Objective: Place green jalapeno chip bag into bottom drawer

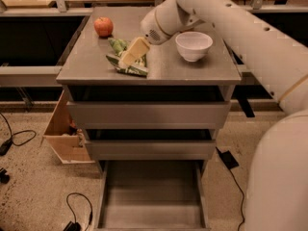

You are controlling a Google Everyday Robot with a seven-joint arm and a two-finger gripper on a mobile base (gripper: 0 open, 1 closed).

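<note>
The green jalapeno chip bag (121, 57) lies flat on the grey cabinet top (192, 72), left of centre. My gripper (126, 59) reaches in from the upper right, and its tan fingers (133, 51) hang right over the bag's middle, covering part of it. The bottom drawer (151, 196) is pulled out below the cabinet, showing a bare grey floor.
A red apple (103, 26) sits at the back left of the top. A white bowl (193, 45) stands right of the gripper. Two closed grey drawers (149, 114) sit above the open one. A cardboard box (65, 129) and cables lie on the floor at left.
</note>
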